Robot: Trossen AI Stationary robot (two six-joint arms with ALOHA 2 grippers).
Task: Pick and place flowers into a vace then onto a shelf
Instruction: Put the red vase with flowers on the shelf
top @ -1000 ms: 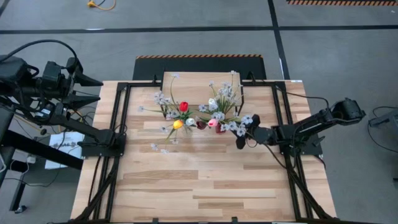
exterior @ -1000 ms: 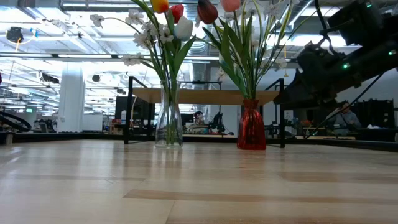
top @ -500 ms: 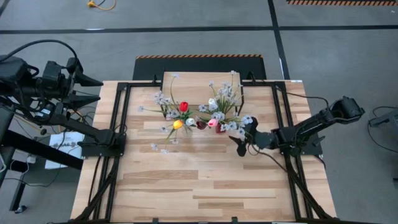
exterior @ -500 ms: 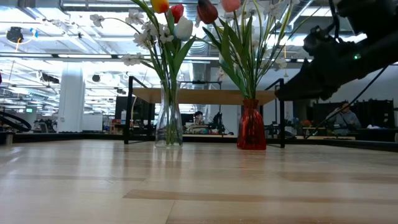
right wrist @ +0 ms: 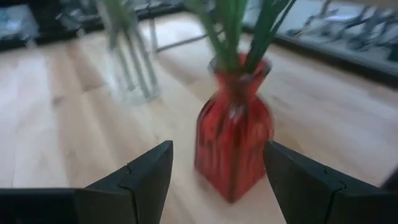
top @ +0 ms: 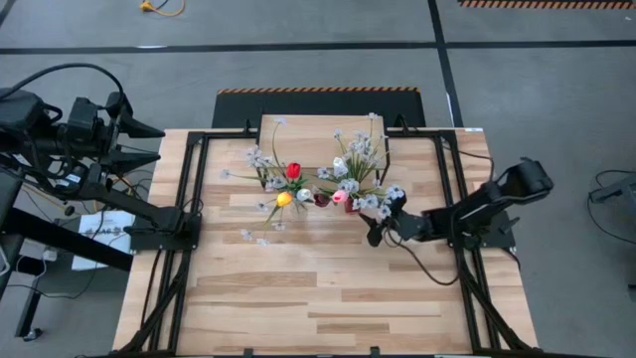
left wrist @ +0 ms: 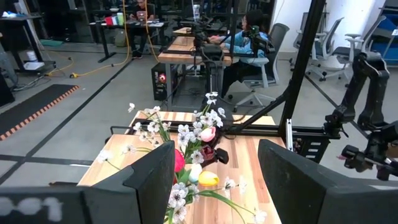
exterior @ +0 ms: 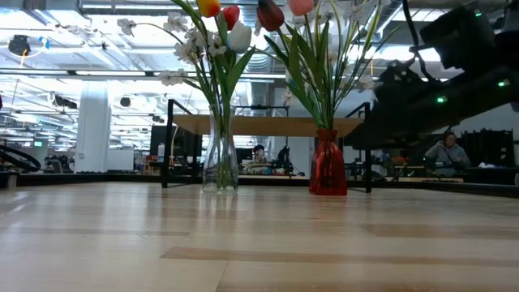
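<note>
No writing shows on the red vase (right wrist: 233, 127) before the right gripper (right wrist: 217, 180).

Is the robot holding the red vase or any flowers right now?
No, nothing is held. The right tool is open, its fingers apart in front of the red glass vase without touching it. The left tool waits open off the table's left side.

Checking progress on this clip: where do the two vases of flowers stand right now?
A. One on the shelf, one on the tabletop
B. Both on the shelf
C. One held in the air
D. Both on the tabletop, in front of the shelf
D: in the low view the clear vase and the red vase rest on the tabletop, with the shelf behind them.
</note>
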